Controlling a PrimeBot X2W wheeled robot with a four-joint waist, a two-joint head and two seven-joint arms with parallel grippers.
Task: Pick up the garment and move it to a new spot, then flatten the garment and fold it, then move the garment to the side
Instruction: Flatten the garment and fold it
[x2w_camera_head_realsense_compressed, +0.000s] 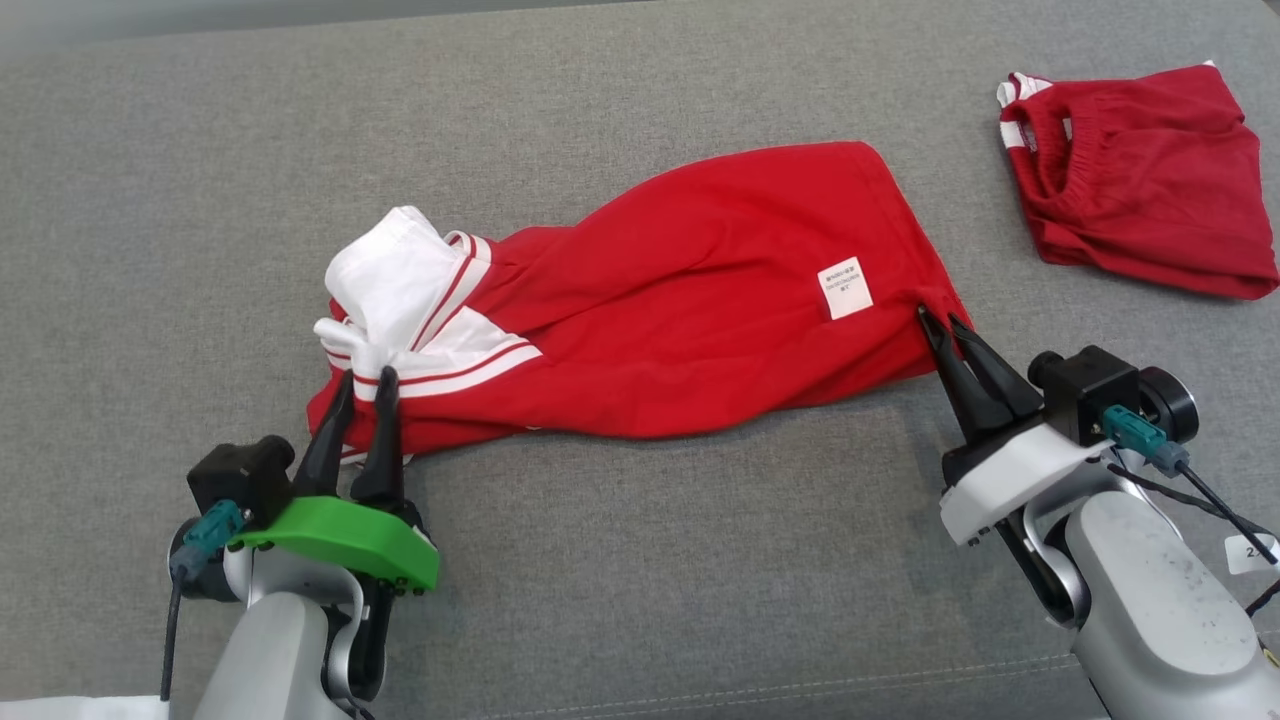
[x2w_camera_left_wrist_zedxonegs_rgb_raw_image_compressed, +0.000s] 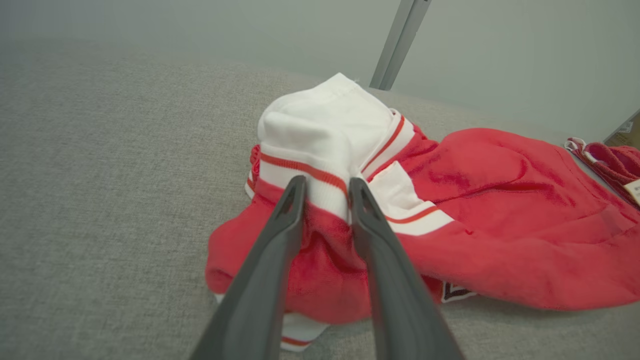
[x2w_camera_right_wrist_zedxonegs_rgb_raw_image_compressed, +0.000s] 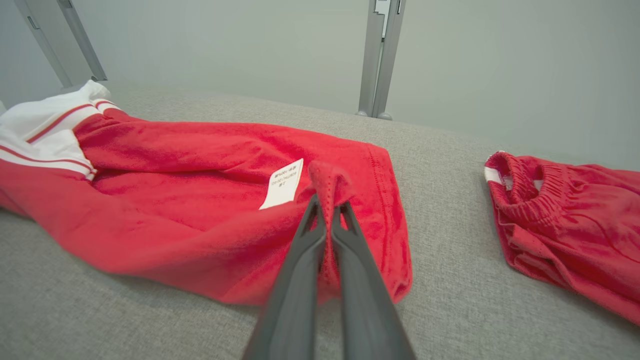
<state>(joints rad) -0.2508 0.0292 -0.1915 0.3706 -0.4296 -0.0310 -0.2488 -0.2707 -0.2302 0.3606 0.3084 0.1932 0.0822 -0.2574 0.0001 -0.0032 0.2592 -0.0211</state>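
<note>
Pinching the garment (x2w_camera_head_realsense_compressed: 680, 300) at its right hem, our right gripper (x2w_camera_head_realsense_compressed: 938, 316) is clamped on red cloth. Our left gripper (x2w_camera_head_realsense_compressed: 366, 374) straddles the white striped end (x2w_camera_head_realsense_compressed: 400, 280) at the left, fingers parted — whether they press it, we cannot tell. The garment lies stretched across the grey cushion (x2w_camera_head_realsense_compressed: 600, 560).

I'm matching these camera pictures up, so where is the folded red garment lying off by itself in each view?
Head view: folded red garment, upper right corner.
Left wrist view: folded red garment, right edge, cut off.
Right wrist view: folded red garment, right side.
Shared landmark: white striped end of the long red garment.
</note>
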